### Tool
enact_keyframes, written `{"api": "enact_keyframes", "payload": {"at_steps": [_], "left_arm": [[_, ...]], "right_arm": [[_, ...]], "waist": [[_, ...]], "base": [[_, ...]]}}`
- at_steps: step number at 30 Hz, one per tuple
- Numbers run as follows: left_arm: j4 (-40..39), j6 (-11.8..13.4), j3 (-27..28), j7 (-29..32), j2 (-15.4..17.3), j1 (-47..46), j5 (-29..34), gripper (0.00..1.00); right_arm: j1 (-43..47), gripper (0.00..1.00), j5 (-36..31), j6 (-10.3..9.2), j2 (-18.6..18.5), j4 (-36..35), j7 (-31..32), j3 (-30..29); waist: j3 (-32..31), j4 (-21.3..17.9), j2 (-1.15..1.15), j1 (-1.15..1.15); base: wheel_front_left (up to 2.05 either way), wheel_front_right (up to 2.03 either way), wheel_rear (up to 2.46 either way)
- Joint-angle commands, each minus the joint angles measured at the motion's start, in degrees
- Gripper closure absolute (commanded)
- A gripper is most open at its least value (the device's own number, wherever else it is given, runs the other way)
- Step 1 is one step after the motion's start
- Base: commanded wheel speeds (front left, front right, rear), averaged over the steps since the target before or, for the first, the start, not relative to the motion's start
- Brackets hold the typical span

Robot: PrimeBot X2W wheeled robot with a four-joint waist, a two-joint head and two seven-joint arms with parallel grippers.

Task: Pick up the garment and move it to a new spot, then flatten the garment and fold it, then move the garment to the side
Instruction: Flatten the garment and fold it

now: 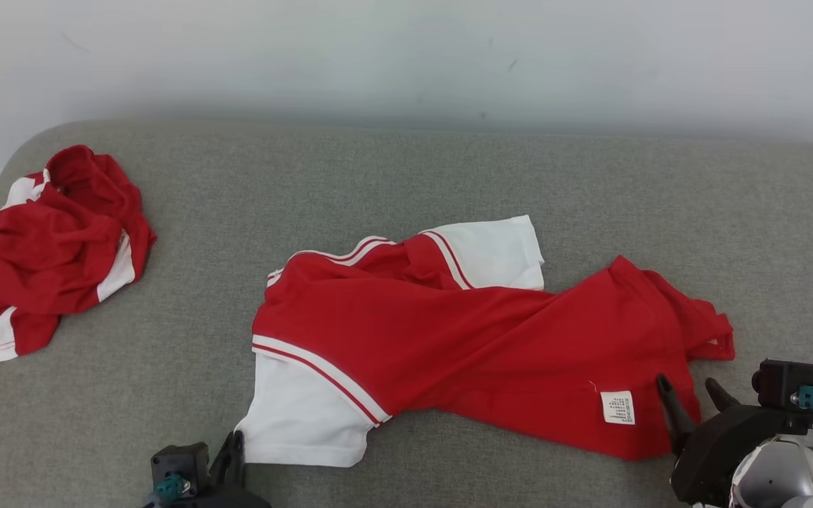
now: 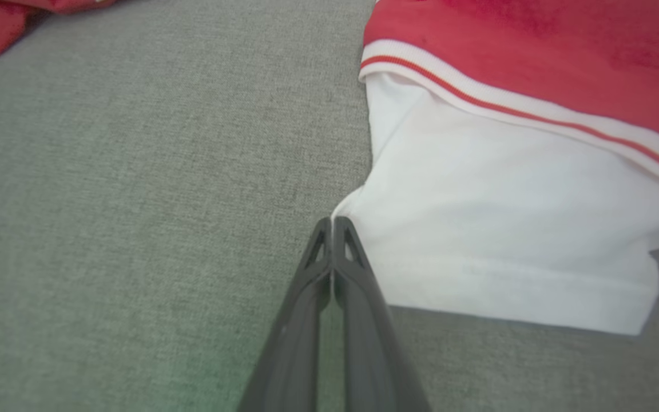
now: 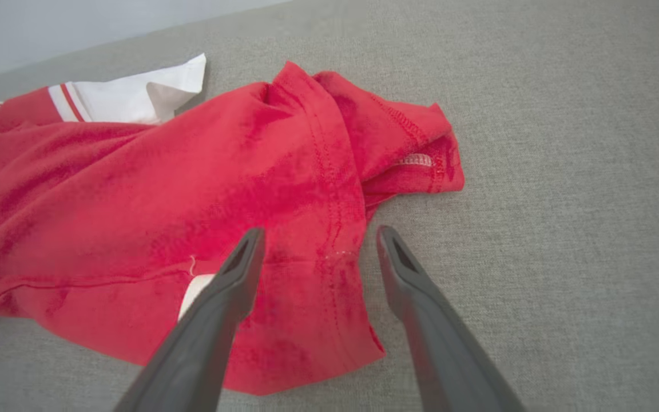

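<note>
Along the near edge of the grey cushion the garment lies spread but twisted, its long axis running across me from left to right: a white sleeve at my left end, the red body through the middle, and a bunched red hem at my right end. My left gripper sits at the outer corner of that white sleeve with its fingers pressed together, tips touching the cloth's edge; I cannot tell whether any fabric is actually caught between them. My right gripper hangs over the lower red hem just beside the white care label, jaws wide and holding nothing, one finger above the cloth and the other above bare cushion past the side seam. So each arm is nearest its own end of the shirt, and the cloth lies ahead of both sets of fingers, away from my body. I judge that the next move turns on the right jaws closing on that hem corner, so the two ends can be drawn apart along the long axis. A second crumpled red and white garment rests well apart at the far left
</note>
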Motion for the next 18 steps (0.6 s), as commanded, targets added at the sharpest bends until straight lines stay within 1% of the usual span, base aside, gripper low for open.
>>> {"api": "enact_keyframes", "payload": {"at_steps": [1,2,3,5,6,7,8,9,12,18], "left_arm": [[-0.5,0.4,0.0,0.3,0.4,1.1,-0.4,1.0],[-0.9,0.5,-0.1,0.5,0.4,1.0,-0.4,1.0],[-1.3,0.5,-0.1,0.7,0.5,1.0,-0.5,1.0],[-1.9,0.7,-0.2,0.8,0.7,1.2,-0.5,1.0],[-2.1,0.8,-0.2,0.9,0.7,1.3,-0.5,1.0],[-2.4,0.9,-0.2,1.0,0.8,1.3,-0.6,1.0],[-2.6,1.0,-0.3,1.1,0.8,1.4,-0.6,1.0],[-2.8,1.0,-0.3,1.1,0.9,1.5,-0.6,1.0],[-3.3,1.3,-0.3,1.2,0.9,1.7,-0.7,1.0],[-3.8,1.5,-0.5,1.4,1.0,1.9,-1.0,1.0]], "right_arm": [[0.0,0.05,-0.9,0.15,0.0,0.1,0.5,-0.3],[-0.1,0.18,-1.5,0.15,0.0,0.2,0.7,-0.7],[-0.2,0.22,-2.1,0.15,0.0,0.2,1.1,-0.9],[-0.4,0.24,-3.0,0.15,0.0,0.1,2.0,-1.0],[-0.5,0.26,-3.2,0.15,0.0,0.0,2.5,-0.8],[-0.7,0.34,-3.5,0.15,0.0,-0.2,3.1,-0.7],[-0.8,0.45,-3.9,0.15,0.0,-0.3,3.7,-0.7],[-0.8,0.52,-4.1,0.15,0.0,-0.4,4.6,-0.9],[-0.8,0.54,-5.0,0.15,0.0,-1.0,7.1,-1.0],[-1.4,0.52,-5.6,0.15,0.0,-0.8,9.1,-2.0]], "waist": [[0.4,0.2,0.0,0.0],[0.5,0.3,0.0,0.0],[0.6,0.3,0.0,0.0],[0.7,0.3,0.0,0.0],[0.8,0.2,0.0,0.0],[0.8,0.1,0.0,0.0],[0.9,0.1,0.0,0.0],[0.9,0.1,0.0,0.0],[0.8,-0.1,0.0,0.0],[0.7,-0.1,0.0,0.0]], "base": [[0.0,0.0,0.0],[0.0,0.0,0.0],[0.0,0.0,0.0],[0.0,0.0,0.0],[0.0,0.0,0.0],[0.0,0.0,0.0],[0.0,0.0,0.0],[0.0,0.0,0.0],[0.0,0.0,0.0],[0.0,0.0,0.0]]}}
